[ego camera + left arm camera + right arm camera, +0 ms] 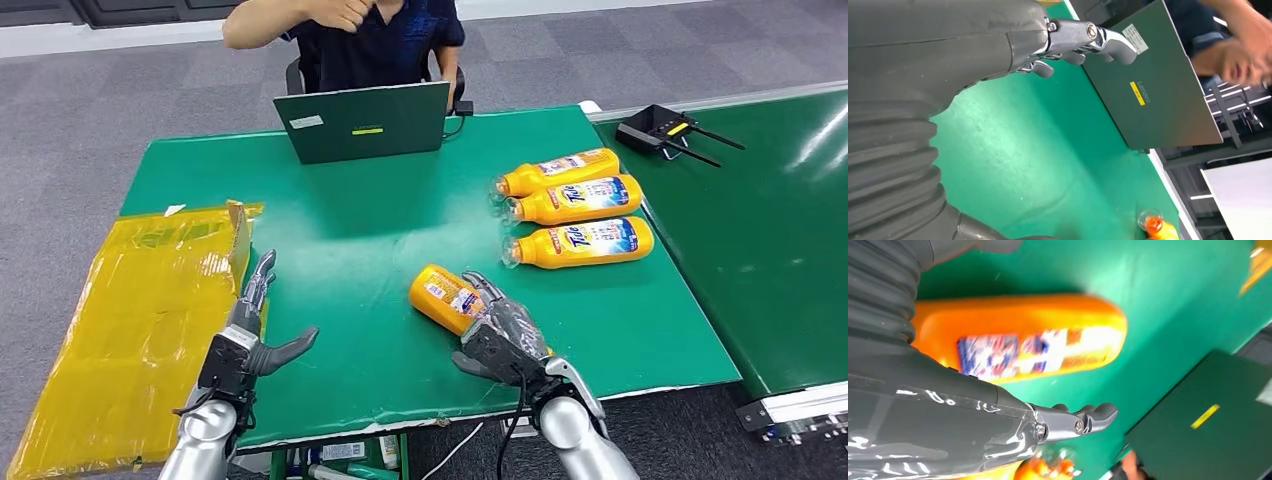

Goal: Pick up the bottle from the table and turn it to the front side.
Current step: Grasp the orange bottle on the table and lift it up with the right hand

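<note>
An orange bottle point(445, 297) lies on its side near the front middle of the green table point(350, 250), a small printed label facing up. My right hand point(505, 335) reaches over its near end with fingers stretched along it. In the right wrist view the bottle point(1023, 340) lies between the thumb and the straight fingers point(1088, 420), which are not closed on it. My left hand point(255, 335) hovers at the table's front left, fingers point(1083, 40) spread and holding nothing.
Three more orange bottles point(578, 200) lie in a row at the right. A dark green laptop point(362, 122) stands at the back with a person point(380, 40) behind it. A yellow wrapped box point(140, 320) is on the left; a green conveyor point(760, 230) adjoins on the right.
</note>
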You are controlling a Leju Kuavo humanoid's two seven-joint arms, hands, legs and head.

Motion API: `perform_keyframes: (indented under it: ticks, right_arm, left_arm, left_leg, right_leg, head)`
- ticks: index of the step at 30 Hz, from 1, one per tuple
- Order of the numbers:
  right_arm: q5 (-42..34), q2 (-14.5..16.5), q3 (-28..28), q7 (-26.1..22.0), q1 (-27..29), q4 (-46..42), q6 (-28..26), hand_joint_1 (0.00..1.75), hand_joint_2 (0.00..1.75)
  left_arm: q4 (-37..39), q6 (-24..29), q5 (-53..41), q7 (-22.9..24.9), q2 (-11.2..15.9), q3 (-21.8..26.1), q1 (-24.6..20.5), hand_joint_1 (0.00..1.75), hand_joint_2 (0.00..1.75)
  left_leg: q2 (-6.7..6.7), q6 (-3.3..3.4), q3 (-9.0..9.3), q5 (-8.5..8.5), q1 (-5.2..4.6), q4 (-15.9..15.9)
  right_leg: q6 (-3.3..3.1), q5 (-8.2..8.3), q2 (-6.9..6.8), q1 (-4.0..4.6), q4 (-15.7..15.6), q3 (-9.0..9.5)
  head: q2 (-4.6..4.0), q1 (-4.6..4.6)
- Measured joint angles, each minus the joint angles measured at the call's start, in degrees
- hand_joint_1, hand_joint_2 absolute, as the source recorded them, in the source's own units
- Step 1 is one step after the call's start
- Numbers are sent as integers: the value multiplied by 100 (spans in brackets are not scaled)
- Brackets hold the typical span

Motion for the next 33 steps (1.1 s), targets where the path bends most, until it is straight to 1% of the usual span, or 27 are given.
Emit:
perform_keyframes:
  ticks: [3, 6, 9, 14, 17, 23, 33]
  right_arm:
    - [49, -70, -13, 24, -70, 61, 1, 0, 175]
    - [265, -172, -14, 137, -171, 150, 10, 0, 175]
    - [438, -410, -12, 252, -453, 373, 60, 0, 175]
    - [442, -892, -10, 354, -1004, 867, 213, 0, 175]
    - [436, -1047, -3, 396, -1196, 1074, 250, 0, 175]
    - [433, -1182, 42, 423, -1436, 1358, 296, 0, 175]
    - [400, -1250, 154, 409, -1678, 1695, 287, 0, 175]
  left_arm:
    - [0, 0, 2, 0, 2, 18, 4, 0, 175]
    - [0, 1, 36, 0, 2, 37, 5, 0, 175]
    - [3, 3, 97, 0, 2, 45, 4, 0, 175]
    - [17, 2, 122, 0, 2, 45, -6, 0, 175]
    - [39, -9, 113, 0, 0, 45, -25, 0, 175]
    - [70, -14, 99, 0, -1, 45, -41, 0, 175]
    - [75, -15, 135, 0, 2, 45, -54, 0, 175]
  left_leg:
    - [0, 0, 0, 0, 0, 0]
    - [0, 0, -1, -1, 0, 0]
    - [0, 1, -2, 0, -1, 1]
    - [0, 4, -2, 1, -3, 11]
    - [0, 4, -1, 1, -3, 13]
    - [1, 5, 0, 1, -3, 14]
    - [0, 5, 0, 1, -2, 14]
  right_leg:
    - [0, 0, 1, 0, 0, 0]
    - [0, 0, 1, 0, 0, -1]
    - [1, 1, -1, -1, 0, 0]
    - [12, 8, 0, -4, -1, 3]
    - [13, 8, 1, -3, -1, 3]
    - [13, 8, 2, -2, 0, 4]
    - [13, 9, 1, -2, 0, 6]
  head:
    - [-1, 0]
    - [0, 0]
    - [0, 0]
    - [0, 0]
    - [-1, 0]
    - [0, 0]
    - [-1, 0]
